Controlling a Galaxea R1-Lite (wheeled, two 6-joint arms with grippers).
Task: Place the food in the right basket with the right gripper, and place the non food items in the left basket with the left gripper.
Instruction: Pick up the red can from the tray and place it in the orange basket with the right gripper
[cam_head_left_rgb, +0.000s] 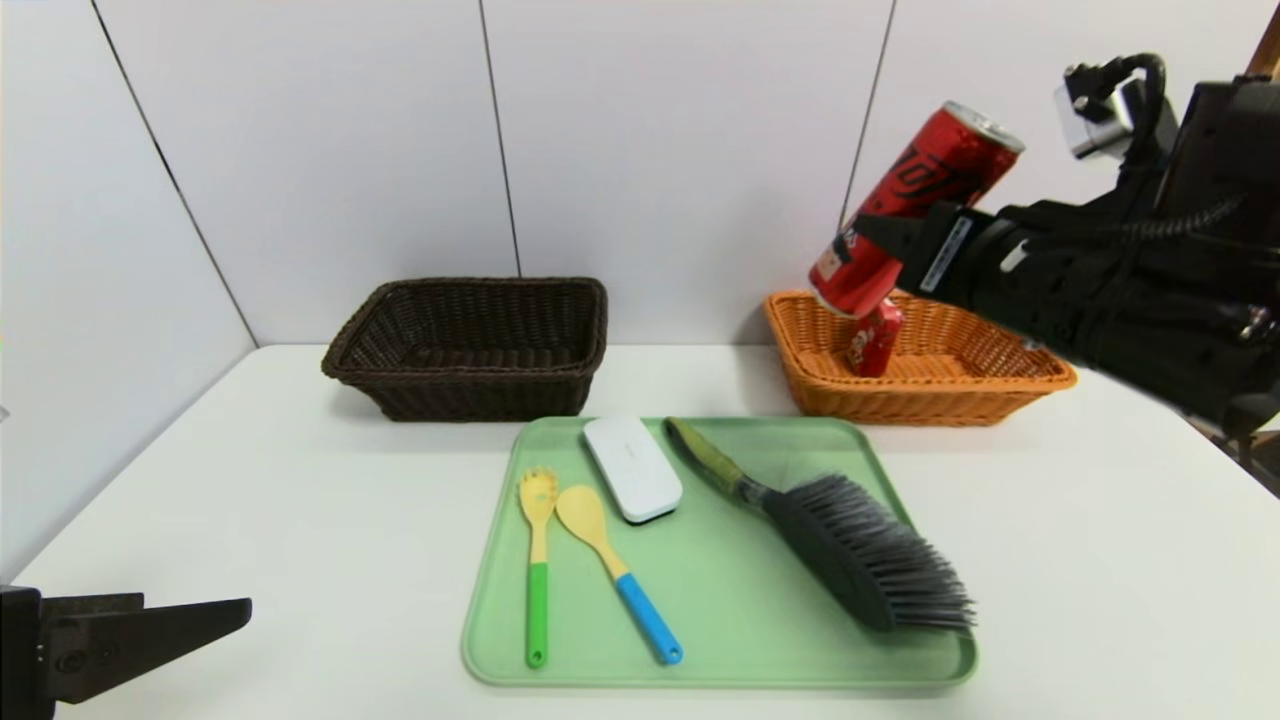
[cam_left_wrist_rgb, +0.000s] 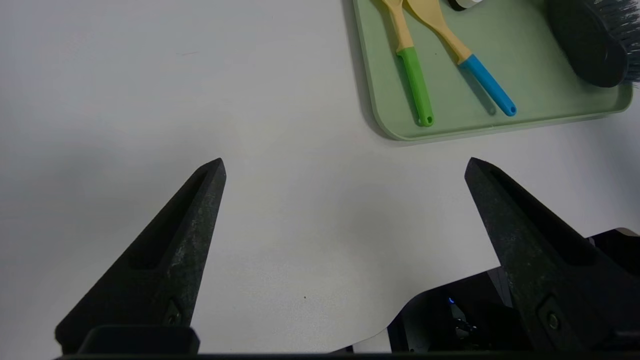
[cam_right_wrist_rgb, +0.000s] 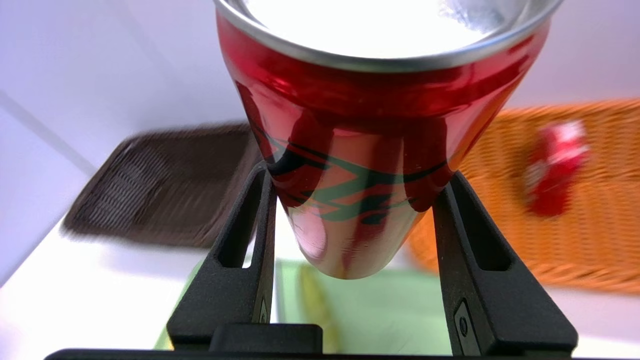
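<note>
My right gripper (cam_head_left_rgb: 868, 240) is shut on the red soda can (cam_head_left_rgb: 915, 205), holding it tilted in the air above the near-left corner of the orange basket (cam_head_left_rgb: 960, 385). Both fingers (cam_right_wrist_rgb: 250, 220) press the can (cam_right_wrist_rgb: 360, 150) at its sides. A small red snack packet (cam_head_left_rgb: 875, 338) stands inside that basket. On the green tray (cam_head_left_rgb: 720, 600) lie the white case (cam_head_left_rgb: 632, 467), the fork-spoon with green handle (cam_head_left_rgb: 537, 560), the spoon with blue handle (cam_head_left_rgb: 615, 570) and the brush (cam_head_left_rgb: 850, 540). The dark brown basket (cam_head_left_rgb: 470, 345) sits behind the tray, left. My left gripper (cam_left_wrist_rgb: 345, 165) hangs open over bare table at the near left.
The white table (cam_head_left_rgb: 250, 470) runs to a pale panelled wall behind the baskets. The tray's corner (cam_left_wrist_rgb: 385, 130) lies a short way off from the left gripper. The table's front edge shows below the left fingers (cam_left_wrist_rgb: 525, 240).
</note>
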